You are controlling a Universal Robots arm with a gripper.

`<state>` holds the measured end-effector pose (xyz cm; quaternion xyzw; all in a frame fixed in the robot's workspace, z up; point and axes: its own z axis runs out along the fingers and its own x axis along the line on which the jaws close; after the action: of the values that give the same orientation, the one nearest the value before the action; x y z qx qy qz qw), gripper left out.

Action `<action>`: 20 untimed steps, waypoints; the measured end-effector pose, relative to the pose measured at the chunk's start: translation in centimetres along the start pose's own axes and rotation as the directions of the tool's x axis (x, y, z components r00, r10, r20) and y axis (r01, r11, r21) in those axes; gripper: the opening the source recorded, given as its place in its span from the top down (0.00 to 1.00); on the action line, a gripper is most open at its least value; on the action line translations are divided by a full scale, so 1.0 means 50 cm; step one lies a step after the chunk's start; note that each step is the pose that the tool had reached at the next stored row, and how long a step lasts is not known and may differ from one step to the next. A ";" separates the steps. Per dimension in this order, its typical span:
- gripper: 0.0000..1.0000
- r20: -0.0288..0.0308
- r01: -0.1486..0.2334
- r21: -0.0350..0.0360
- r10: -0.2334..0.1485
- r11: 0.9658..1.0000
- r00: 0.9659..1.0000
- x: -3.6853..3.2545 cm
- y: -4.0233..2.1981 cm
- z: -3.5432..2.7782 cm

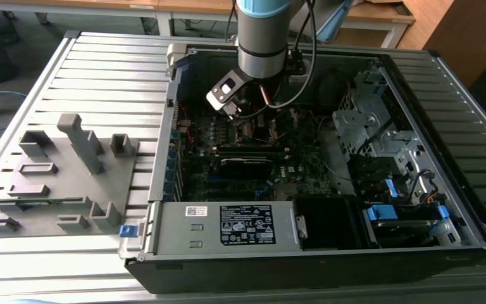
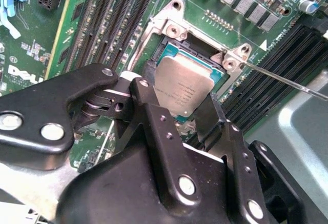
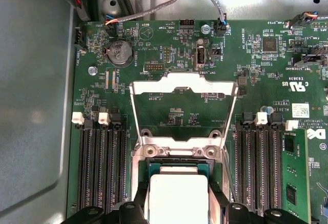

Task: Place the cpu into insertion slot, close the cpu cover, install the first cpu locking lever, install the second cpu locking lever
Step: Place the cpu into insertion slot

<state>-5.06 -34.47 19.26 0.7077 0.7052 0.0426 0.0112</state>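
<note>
The cpu [image 2: 184, 83], a flat square chip with a dull grey top, sits level over the insertion slot [image 2: 156, 56], whose black rim shows around it. My gripper [image 2: 174, 95] straddles the chip, with its black fingers [image 2: 148, 106] pressed against two opposite edges. In the first wrist view the cpu [image 3: 177, 193] lies between the fingers, just before the slot [image 3: 177, 165]. The cpu cover [image 3: 184, 83], a thin silver frame, is flipped open and back from the slot. A thin locking lever [image 2: 287, 80] sticks out unlatched beside the socket. In the exterior view the gripper [image 1: 241, 119] is low inside the case.
Black memory slots [image 3: 100, 162] flank the socket on both sides. Grey cables [image 3: 154, 8] run along the board's edge near a coin battery [image 3: 119, 53]. The open computer case [image 1: 311, 253] holds a power supply and drive bays. A grey fixture block [image 1: 57, 183] lies at the exterior view's left.
</note>
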 end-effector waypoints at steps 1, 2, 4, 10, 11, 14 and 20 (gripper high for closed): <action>0.46 0.000 0.000 0.000 0.000 1.000 1.000 0.000 0.000 0.000; 0.46 0.000 0.000 0.000 0.000 1.000 1.000 0.000 0.000 0.001; 0.46 0.000 0.000 0.000 0.000 1.000 1.000 0.000 0.000 0.001; 0.46 -0.001 0.000 0.000 0.000 1.000 1.000 0.000 0.000 0.001; 0.46 -0.001 0.000 0.000 0.000 1.000 1.000 0.000 0.000 0.001; 0.46 -0.001 0.000 0.000 0.000 1.000 1.000 0.000 0.000 -0.001; 0.46 0.000 0.000 0.000 0.000 1.000 1.000 -0.001 0.000 -0.001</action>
<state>-5.05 -34.52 19.33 0.7077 0.7051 0.0427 0.0112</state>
